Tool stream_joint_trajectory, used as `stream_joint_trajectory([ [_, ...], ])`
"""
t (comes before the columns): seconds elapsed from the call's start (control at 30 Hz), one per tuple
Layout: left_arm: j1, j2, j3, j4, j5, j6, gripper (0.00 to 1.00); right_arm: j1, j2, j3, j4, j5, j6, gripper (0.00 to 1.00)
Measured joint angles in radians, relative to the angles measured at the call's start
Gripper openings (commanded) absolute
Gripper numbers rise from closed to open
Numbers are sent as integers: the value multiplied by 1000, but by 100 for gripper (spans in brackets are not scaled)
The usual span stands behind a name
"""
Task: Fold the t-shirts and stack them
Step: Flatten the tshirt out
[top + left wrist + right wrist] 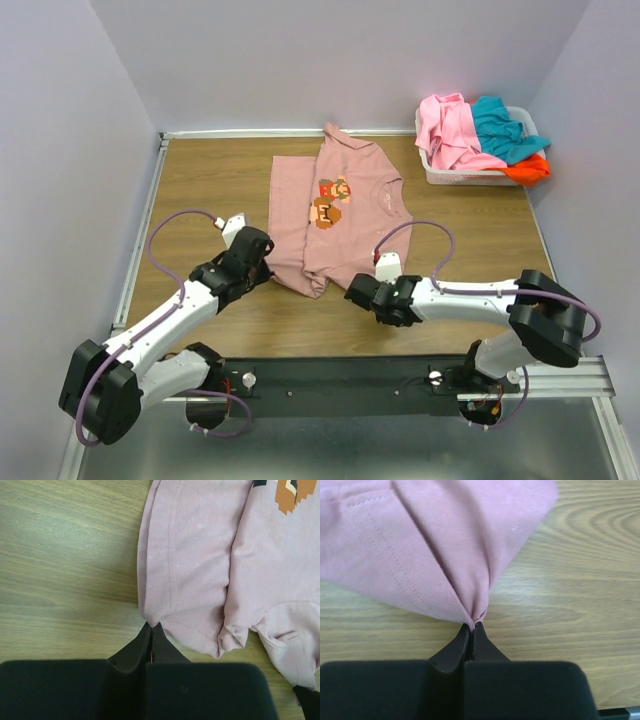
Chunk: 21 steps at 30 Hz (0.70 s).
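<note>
1. Surface: a brown wood-grain tabletop (200,180), closed in at 9, 12 and 3 o'clock by plain lavender walls (60,120). A metal rail (330,375) carrying both arm bases runs along the 6 o'clock edge.
2. Garment: the mauve-pink t-shirt (350,190) lies on the tabletop a little toward 12 o'clock from centre. It is partly folded lengthwise, with the collar toward 3 o'clock and the pixel-figure print (330,202) facing up.
3. Left arm: the left gripper (152,626) sits at the shirt's 7 o'clock corner, its fingers pressed together on a hemmed edge.
4. Right arm: the right gripper (472,626) sits at the shirt's 5 o'clock corner, its fingers closed tight on a gathered fold of cloth.
5. Store: a white plastic basket (460,178) stands in the 2 o'clock corner. Heaped in it are a bright pink tee (450,130), a teal tee (505,130) and an orange-red tee (530,170), which spill over its rim.
</note>
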Motion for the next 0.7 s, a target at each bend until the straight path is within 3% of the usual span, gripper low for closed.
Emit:
stream_joint_trajectory([
  [0.13, 8, 22, 15, 7, -8, 12, 0, -64, -14, 1, -17, 34, -17, 0],
  [0.3, 80, 106, 114, 43, -23, 64, 0, -319, -94, 73, -23, 124, -95, 0],
  [0.53, 219, 253, 379, 115, -42, 168, 0, -624, -137, 264, 150, 122, -328, 0],
  [0.7, 273, 288, 621, 105, -46, 227, 0, -719, -87, 500, 219, 109, -492, 0],
])
